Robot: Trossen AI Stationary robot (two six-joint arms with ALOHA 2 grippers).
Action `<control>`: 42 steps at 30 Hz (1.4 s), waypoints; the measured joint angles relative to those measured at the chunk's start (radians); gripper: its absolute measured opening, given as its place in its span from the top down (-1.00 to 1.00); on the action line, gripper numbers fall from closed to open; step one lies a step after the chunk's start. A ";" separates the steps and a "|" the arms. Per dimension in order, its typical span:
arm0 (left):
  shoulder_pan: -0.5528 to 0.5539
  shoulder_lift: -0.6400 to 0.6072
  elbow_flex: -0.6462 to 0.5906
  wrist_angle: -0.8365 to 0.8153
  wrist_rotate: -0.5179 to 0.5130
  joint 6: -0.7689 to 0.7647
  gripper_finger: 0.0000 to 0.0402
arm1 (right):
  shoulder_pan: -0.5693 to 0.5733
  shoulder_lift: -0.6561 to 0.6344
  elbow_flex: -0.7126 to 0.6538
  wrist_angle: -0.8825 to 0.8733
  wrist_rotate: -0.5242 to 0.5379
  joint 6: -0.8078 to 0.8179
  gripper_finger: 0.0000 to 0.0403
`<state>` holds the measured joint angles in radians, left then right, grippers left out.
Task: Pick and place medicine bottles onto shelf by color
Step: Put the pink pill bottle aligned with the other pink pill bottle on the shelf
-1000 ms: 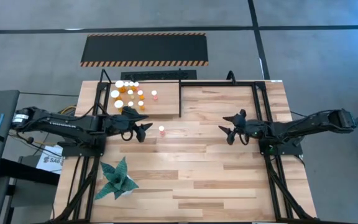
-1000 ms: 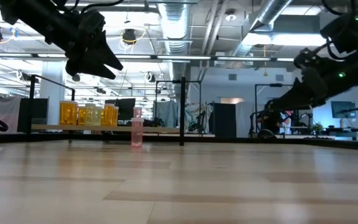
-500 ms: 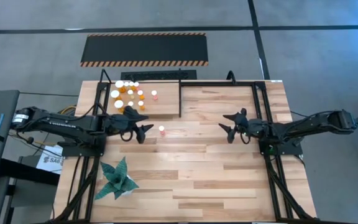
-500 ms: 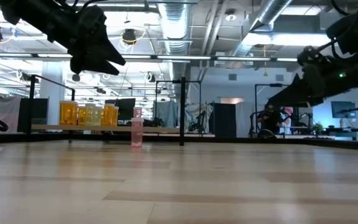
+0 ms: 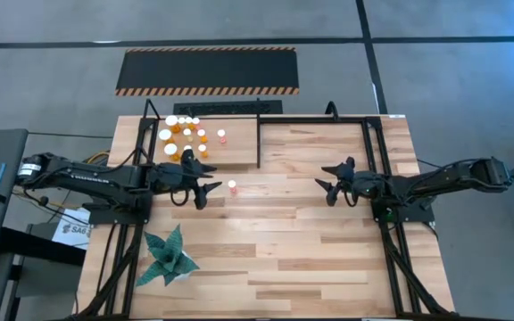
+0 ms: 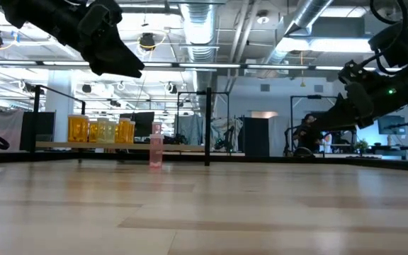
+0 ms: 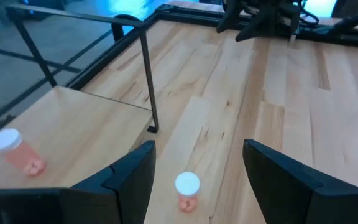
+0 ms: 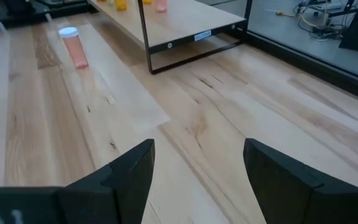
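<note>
The shelf point(image 5: 239, 150), a light wooden board in a black frame, stands at the table's far left. Several orange medicine bottles point(image 5: 184, 134) with white caps are clustered on it, and a pinkish one point(image 7: 17, 152) stands apart from them. One small pink bottle point(image 5: 232, 186) stands upright on the tabletop just off the shelf. My left gripper point(image 5: 208, 185) hovers open beside it, above the table. In the left wrist view the bottle point(image 7: 187, 191) shows between the fingers, lower down. My right gripper point(image 5: 325, 185) hangs open at mid-right, facing the same bottle point(image 8: 73, 46) from far off.
A green folded-paper plant point(image 5: 168, 257) sits at the near left. Black frame rails point(image 5: 366, 143) run along the table's far and right sides. A black panel with hazard stripes point(image 5: 208, 71) lies on the floor beyond. Bare wood spans the middle of the table between the two grippers.
My left gripper has rolled about its own axis while staying in place above the table, still open. The bottles have not moved.
</note>
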<state>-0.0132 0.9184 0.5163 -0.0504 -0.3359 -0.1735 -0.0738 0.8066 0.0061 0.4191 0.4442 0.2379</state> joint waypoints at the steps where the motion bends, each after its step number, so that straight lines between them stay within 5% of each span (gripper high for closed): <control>1: 0.000 0.000 0.000 0.000 0.000 0.014 -0.14 | 0.000 0.000 0.000 -0.001 -0.001 0.000 -0.34; 9: 0.000 0.007 -0.002 0.029 0.006 0.047 -0.14 | 0.000 0.000 -0.001 -0.001 -0.001 0.000 -0.34; 19: 0.000 0.171 -0.143 0.511 0.066 0.133 -0.14 | 0.000 0.000 -0.002 -0.008 -0.002 -0.002 -0.34; 32: 0.000 0.476 -0.146 0.655 -0.092 0.024 -0.14 | 0.000 0.000 -0.002 -0.008 -0.002 -0.002 -0.34; 42: 0.000 0.560 -0.146 0.673 -0.122 -0.048 -0.14 | 0.000 0.000 -0.002 -0.009 -0.002 -0.001 -0.34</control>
<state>-0.0135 1.4784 0.3702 0.6230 -0.4583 -0.2210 -0.0738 0.8066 0.0044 0.4100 0.4427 0.2367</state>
